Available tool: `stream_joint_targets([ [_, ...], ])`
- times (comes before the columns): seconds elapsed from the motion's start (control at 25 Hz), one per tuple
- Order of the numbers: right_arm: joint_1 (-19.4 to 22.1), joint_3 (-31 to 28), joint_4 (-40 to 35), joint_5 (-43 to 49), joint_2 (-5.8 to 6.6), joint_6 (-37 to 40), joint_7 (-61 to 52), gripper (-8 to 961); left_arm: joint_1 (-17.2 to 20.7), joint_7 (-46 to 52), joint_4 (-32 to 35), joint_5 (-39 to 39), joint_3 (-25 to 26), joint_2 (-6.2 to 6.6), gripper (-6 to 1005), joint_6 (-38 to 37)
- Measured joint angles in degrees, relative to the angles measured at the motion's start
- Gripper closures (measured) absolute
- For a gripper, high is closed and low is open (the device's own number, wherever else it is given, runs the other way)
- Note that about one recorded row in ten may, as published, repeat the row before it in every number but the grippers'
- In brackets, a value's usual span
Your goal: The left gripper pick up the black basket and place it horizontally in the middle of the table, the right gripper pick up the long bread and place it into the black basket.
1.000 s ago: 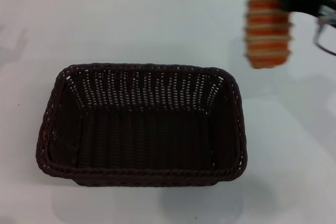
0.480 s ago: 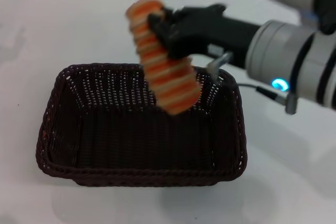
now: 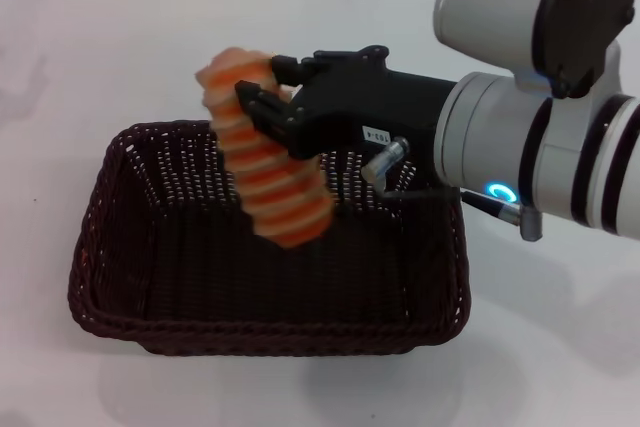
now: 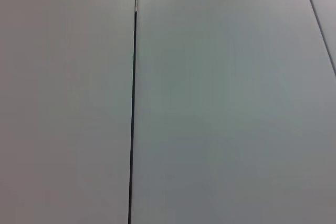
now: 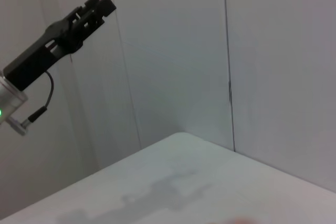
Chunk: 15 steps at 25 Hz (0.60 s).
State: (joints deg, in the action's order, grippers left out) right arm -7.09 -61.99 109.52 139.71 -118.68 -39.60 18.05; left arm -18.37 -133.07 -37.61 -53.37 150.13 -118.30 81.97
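Right pincer (image 3: 258, 107), black, on a black link and a silver cylindrical arm with a blue glowing ring, reaches in from the right of the head view and is clamped on the long bread (image 3: 263, 158), a tan oblong loaf with orange crosswise stripes. Loaf is held in the air, tilted, its upper end toward the far left and its lower end hanging over the inside of the basket (not touching the basket floor as far as can be seen). Fingers grip the loaf at its upper half from the right side.

Black basket (image 3: 110, 237), a large rectangular dark brown-black woven wicker one with sloped open-weave sides and a braided rim, sits flat on the plain white counter (image 3: 120, 57), long side across the view, about in the middle. Only the loaf hangs above its interior.

Left pincer (image 5: 92, 9), black on an angled black link with a thin cable, shows only in the right wrist view, raised in the air against a pale panelled wall, away from the basket; cannot tell how its fingers stand. Left wrist view shows only grey wall panels.
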Motion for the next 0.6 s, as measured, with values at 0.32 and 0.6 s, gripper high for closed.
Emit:
stream_joint_targets([
  [0.32,1.11,-0.51,0.68,-0.05,-0.07,0.29,1.76,502,0.17,0.0,0.37,0.04,0.26,-0.09,412,0.99],
  [0.6,6.08,-5.75,-0.05,2.12,-0.18,9.09,6.73,502,0.14,0.0,1.19,0.04,0.26,-0.18,413,1.66],
])
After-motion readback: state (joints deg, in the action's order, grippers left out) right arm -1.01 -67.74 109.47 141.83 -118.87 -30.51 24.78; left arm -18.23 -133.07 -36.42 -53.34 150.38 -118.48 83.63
